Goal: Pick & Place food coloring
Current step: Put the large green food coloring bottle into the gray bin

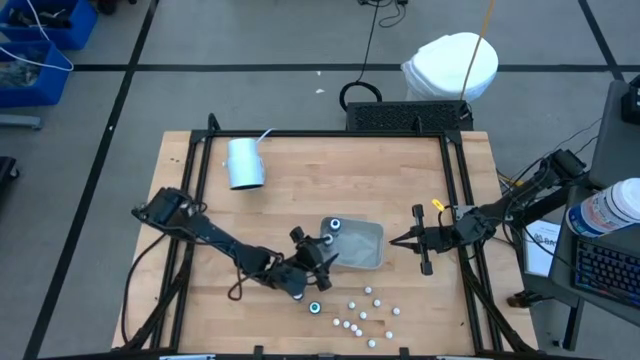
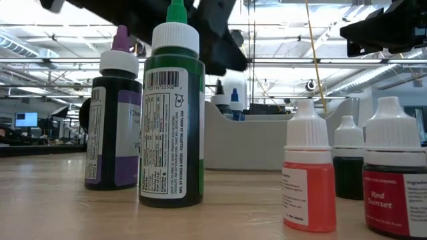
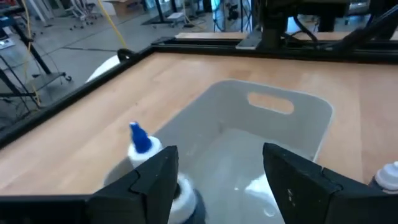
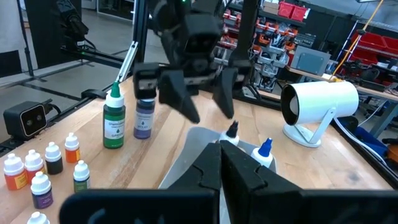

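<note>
A: Where's the food coloring right now?

B: Split up. Two bottles already stand inside the grey tray [image 3: 292, 121]: a blue-tipped bottle [image 3: 140, 142] just outside the left gripper's [image 3: 219, 180] near finger, and a black-tipped bottle [image 4: 231, 130] directly under its jaws. The rest is outside the tray: a green bottle [image 4: 114, 120] and a purple bottle [image 4: 143, 118] standing together beside the left gripper, plus a scatter of small white-capped bottles [image 1: 365, 310] on the table [image 1: 300, 170] off to its side.

A: And the jaws?

B: The left fingers are spread apart above the tray with nothing gripped; the black-tipped bottle sits below them, apparently let go. The right gripper [image 4: 217, 163] has its fingers pressed together, empty, pointing at the tray from the opposite side and waiting.

A: So how far along?

B: Early, I'd judge. Two placed; the green and purple bottles and roughly a dozen small ones remain. The pale blue lamp [image 1: 245, 163] lies well away, not involved.
</note>
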{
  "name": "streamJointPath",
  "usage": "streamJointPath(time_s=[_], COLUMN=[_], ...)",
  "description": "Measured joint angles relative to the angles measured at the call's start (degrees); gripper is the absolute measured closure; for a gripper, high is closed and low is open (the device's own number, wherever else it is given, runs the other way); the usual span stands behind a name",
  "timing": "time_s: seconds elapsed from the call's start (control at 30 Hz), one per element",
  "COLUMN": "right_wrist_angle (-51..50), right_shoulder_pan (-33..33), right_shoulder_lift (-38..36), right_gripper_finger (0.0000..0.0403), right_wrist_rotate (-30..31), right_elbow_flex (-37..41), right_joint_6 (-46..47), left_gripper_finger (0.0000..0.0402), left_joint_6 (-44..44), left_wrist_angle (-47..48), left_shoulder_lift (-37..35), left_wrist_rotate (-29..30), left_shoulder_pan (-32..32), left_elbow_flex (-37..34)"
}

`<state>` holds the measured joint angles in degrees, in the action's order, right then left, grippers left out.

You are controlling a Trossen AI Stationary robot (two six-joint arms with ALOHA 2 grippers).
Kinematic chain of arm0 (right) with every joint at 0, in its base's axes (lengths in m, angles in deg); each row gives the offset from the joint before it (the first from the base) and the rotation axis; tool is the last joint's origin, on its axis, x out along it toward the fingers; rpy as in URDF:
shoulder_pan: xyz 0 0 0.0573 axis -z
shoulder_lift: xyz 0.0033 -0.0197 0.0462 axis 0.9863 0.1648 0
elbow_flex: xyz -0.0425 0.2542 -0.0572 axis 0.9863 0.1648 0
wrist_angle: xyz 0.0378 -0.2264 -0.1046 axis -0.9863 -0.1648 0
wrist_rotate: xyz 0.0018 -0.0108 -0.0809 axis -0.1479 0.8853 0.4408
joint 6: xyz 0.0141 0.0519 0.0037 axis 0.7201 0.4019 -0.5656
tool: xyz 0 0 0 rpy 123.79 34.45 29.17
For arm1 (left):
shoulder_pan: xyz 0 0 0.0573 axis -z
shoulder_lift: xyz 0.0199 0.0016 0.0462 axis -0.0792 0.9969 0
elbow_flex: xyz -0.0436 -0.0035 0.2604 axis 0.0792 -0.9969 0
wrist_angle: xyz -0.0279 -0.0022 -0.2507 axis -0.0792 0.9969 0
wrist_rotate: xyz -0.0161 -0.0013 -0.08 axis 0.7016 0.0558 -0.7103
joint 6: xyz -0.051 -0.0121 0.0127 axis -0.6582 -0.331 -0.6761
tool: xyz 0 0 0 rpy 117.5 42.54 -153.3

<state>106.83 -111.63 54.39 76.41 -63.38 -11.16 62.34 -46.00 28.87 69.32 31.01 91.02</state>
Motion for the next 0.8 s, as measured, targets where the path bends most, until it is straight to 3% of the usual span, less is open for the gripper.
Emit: streamJointPath(time_s=[0.23,0.4,0.67,0.8], right_wrist_angle=[-0.5,-0.8,-0.9,-0.4], right_shoulder_pan=[0.0,0.0,0.0,0.0], right_shoulder_lift=[0.0,0.0,0.0,0.0], right_gripper_finger=[0.0403,0.0403,0.0403,0.0403], right_wrist_rotate=[0.0,0.0,0.0,-0.1], right_elbow_flex=[0.0,0.0,0.0,0.0], right_joint_6=[1.1,1.1,1.1,1.6], left_gripper_finger=[0.0167,0.0184,0.0322,0.0390], left_joint_6=[4.6,6.3,-3.2,-5.2], left_wrist_angle=[6.0,16.8,43.1,43.5], left_shoulder_lift=[-9.1,-19.8,-34.4,-35.2], left_wrist_rotate=[5.2,9.3,-1.5,-2.5], left_shoulder_pan=[2.7,6.3,8.7,9.5], left_elbow_flex=[0.0,0.0,0.0,-3.8])
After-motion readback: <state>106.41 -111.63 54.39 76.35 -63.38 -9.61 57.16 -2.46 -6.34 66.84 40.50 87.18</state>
